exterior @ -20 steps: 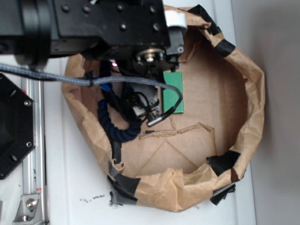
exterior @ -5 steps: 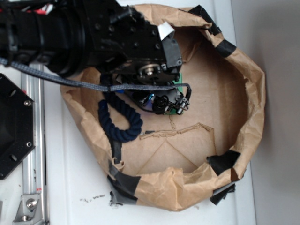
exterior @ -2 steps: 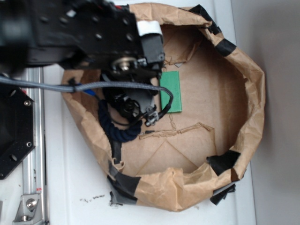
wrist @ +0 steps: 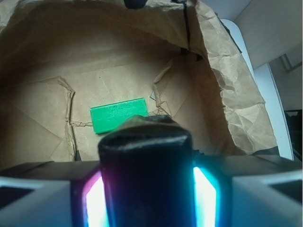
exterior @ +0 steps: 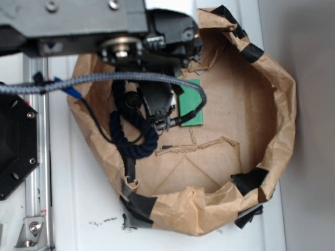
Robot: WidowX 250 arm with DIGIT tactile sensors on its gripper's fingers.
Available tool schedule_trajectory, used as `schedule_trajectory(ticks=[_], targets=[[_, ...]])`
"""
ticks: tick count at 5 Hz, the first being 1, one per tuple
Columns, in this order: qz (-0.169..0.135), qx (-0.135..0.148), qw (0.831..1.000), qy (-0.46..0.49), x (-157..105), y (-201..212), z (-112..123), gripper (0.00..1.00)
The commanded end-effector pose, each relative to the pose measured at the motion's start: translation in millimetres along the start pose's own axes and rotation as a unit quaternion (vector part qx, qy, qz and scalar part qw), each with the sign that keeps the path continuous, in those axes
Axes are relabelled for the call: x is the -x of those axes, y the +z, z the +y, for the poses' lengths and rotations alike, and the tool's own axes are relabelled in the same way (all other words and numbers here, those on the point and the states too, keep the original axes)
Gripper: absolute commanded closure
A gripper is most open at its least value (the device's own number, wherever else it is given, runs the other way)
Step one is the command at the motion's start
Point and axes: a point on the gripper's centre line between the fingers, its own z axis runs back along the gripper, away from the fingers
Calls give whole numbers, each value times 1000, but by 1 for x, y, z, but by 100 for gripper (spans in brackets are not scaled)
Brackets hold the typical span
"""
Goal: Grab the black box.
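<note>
A: Start at the left edge of the tabletop. What is there?

B: In the exterior view a black mounting plate sits at the left edge, with a metal rail just beside it. The white tabletop runs rightward from there, and some dark specks lie on it near the bottom edge.

A: And further in?

B: A brown paper bag, rolled down into a bowl and patched with black tape, fills the middle of the table. Inside it, toward the table's left edge, a dark navy rope curls against the bag wall. The robot arm reaches in from the top left corner, a grey braided cable looping below it.

A: Where is the black box?

B: The black box stands upright between the fingers of the gripper, filling the lower middle of the wrist view. In the exterior view it is hidden among the gripper parts, between the rope and the green block.

A: So the fingers are pinching it?

B: Yes, pressed to its two sides, with lit pads glowing against it.

A: And the green block?

B: It lies flat on the bag floor, just right of the gripper and apart from the box.
</note>
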Motion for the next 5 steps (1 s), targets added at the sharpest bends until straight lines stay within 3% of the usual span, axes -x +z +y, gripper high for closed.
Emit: schedule_trajectory(ticks=[1,2,3,5], targets=[[45,-117,992,25,-64,-58,-20,100],[49,-128,989,46,-75,-66,-15,100],[26,-128,990,58,-79,-62,-14,100],[-24,-99,992,80,-56,-37,-9,100]])
